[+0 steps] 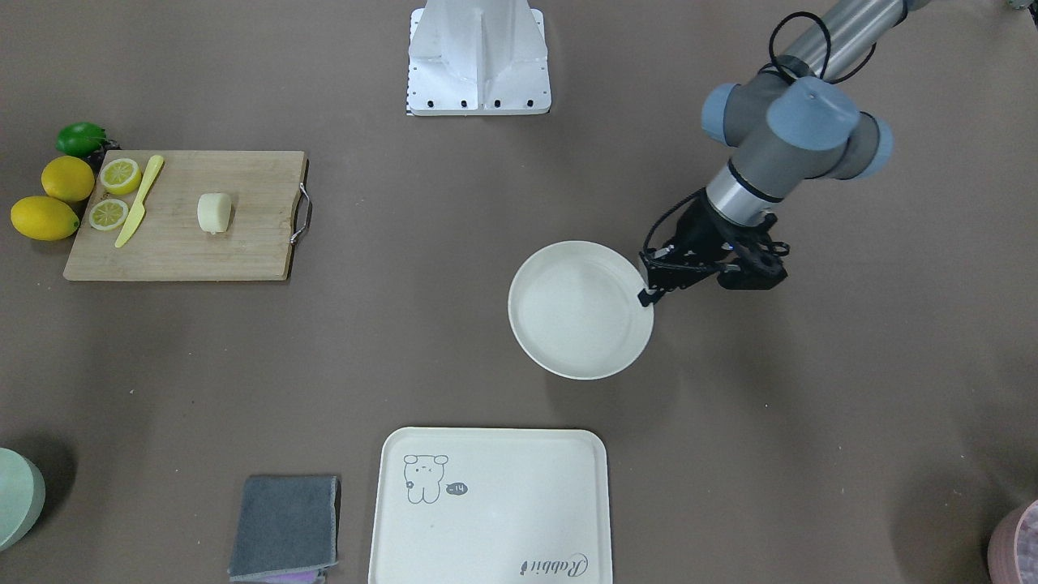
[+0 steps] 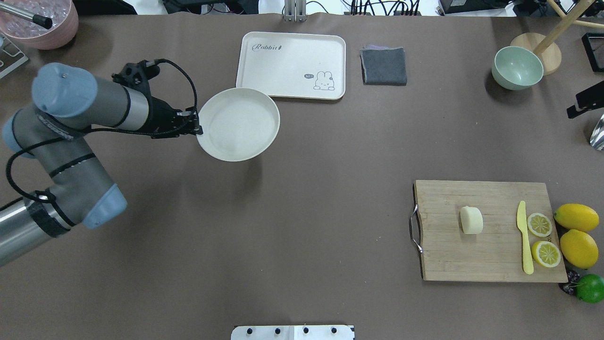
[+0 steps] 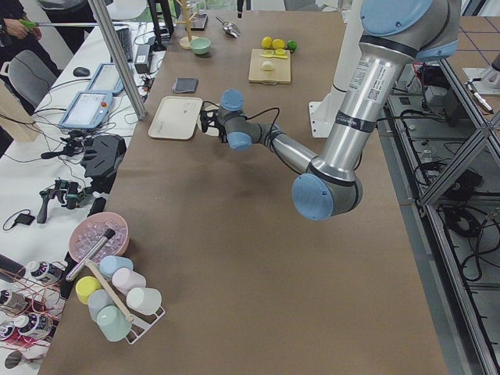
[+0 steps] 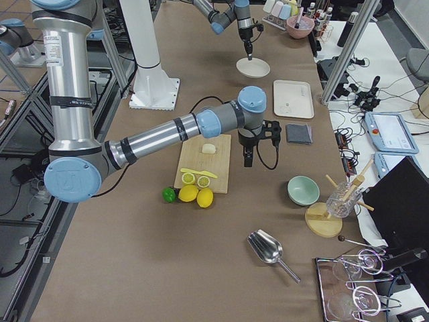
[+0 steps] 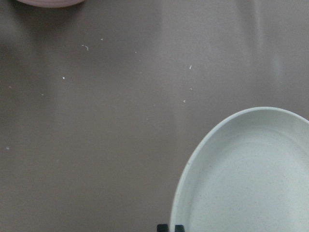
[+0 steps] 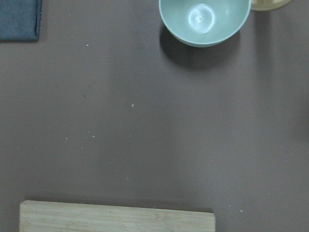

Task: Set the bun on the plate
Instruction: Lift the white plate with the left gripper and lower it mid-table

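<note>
Gripping the plate [image 2: 238, 125] at its 9 o'clock rim, the left gripper [image 2: 198, 130] should keep it level and move slowly.

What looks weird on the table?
The plate looks odd: the left gripper pinches its rim, and its shadow suggests it hangs well above the table. The bun sits on the board. Nothing looks spilled or broken.
</note>
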Available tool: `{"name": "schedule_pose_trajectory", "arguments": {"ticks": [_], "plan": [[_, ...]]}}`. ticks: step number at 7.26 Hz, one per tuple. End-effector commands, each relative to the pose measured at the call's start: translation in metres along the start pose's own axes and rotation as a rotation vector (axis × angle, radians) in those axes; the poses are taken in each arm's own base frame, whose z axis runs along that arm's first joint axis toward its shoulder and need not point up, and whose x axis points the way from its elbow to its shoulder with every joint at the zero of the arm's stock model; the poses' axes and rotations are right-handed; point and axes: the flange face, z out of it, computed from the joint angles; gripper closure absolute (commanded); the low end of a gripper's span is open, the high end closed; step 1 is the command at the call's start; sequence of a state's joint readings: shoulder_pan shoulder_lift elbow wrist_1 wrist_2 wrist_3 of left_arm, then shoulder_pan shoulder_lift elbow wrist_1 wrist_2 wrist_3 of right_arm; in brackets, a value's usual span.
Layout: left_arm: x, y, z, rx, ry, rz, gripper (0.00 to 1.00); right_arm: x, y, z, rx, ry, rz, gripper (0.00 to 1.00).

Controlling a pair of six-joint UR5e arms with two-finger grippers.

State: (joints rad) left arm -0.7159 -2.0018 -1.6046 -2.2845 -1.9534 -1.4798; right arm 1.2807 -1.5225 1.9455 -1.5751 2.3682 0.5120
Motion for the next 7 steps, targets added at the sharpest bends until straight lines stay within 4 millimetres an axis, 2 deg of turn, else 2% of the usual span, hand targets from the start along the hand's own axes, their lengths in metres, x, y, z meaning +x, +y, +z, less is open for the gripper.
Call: {"name": "schedule_pose_trajectory", "arguments": {"ticks": [1, 2, 3, 4, 6, 7], "plan": [[0.046, 0.066, 0.037, 0.034, 0.003, -0.016, 1.0, -0.052, 0.01, 0.018, 0.027, -0.032, 0.028, 0.0], [0.051, 0.096, 0.051, 0.047, 0.002, -0.039, 1.0, -0.075, 0.017, 0.034, 0.038, -0.043, 0.057, 0.0], [0.057, 0.127, 0.065, 0.053, 0.001, -0.032, 1.0, -0.085, 0.023, 0.046, 0.041, -0.042, 0.068, 0.0], [0.059, 0.149, 0.073, 0.062, -0.014, -0.02, 1.0, -0.086, 0.026, 0.052, 0.031, -0.039, 0.064, 0.0], [0.058, 0.161, 0.077, 0.061, -0.016, -0.012, 1.0, -0.089, 0.031, 0.058, 0.016, -0.038, 0.06, 0.0], [0.062, 0.162, 0.072, 0.059, -0.021, -0.011, 0.88, -0.09, 0.032, 0.061, 0.009, -0.036, 0.058, 0.0]]}}
